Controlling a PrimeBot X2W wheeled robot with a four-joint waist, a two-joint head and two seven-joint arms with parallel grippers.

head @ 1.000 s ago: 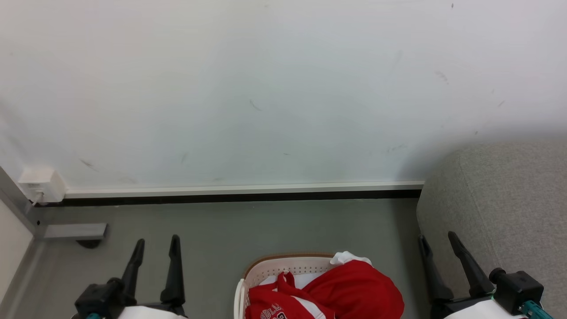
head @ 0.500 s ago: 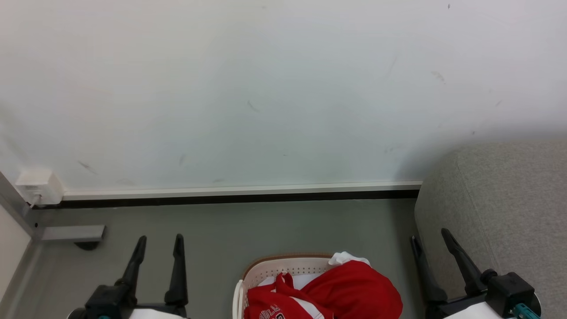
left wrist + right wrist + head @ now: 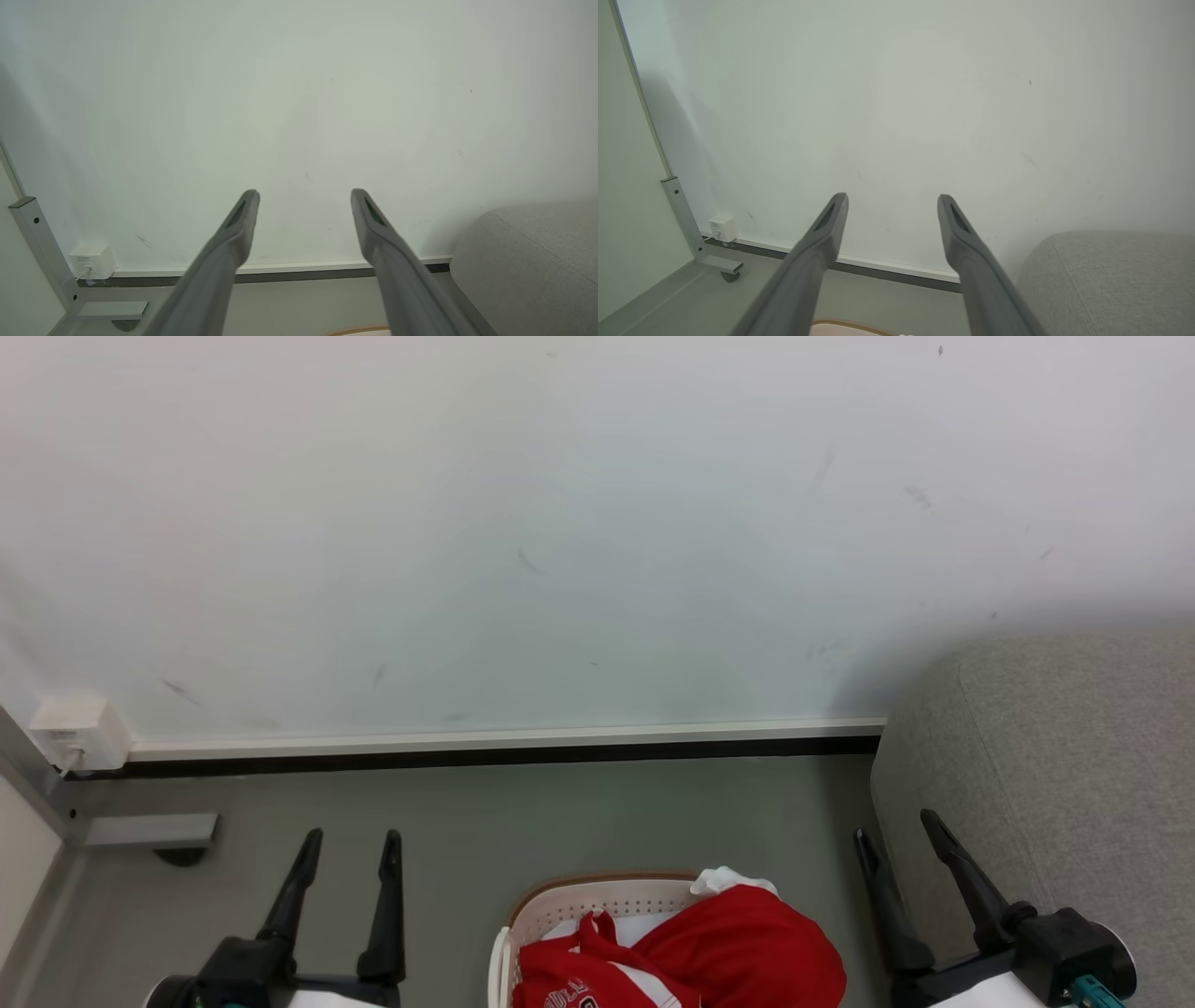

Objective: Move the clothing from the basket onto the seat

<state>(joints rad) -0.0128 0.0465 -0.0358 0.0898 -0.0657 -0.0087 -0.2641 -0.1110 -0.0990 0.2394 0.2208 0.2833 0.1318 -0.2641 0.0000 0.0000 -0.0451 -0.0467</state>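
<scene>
Currently left hand point(image 3: 353, 840) and right hand point(image 3: 894, 828) stand wide, empty; best lower one onto bright red soft clothing point(image 3: 738, 943), avoiding white perforated plastic basket point(image 3: 579, 889).

An oval white plastic laundry basket point(image 3: 597, 901) with perforated sides and a brown rim band stands on the grey floor, cut off by the head view's lower edge. Bright red soft clothing point(image 3: 747, 952) is heaped in it and bulges above the rim on the right. A jersey point(image 3: 569, 989) with white trim and partly visible white lettering lies at the left, and a small white piece point(image 3: 733, 879) sits on top. The large light grey fabric sofa seat point(image 3: 1074, 756) stands near the basket, to its right.
</scene>
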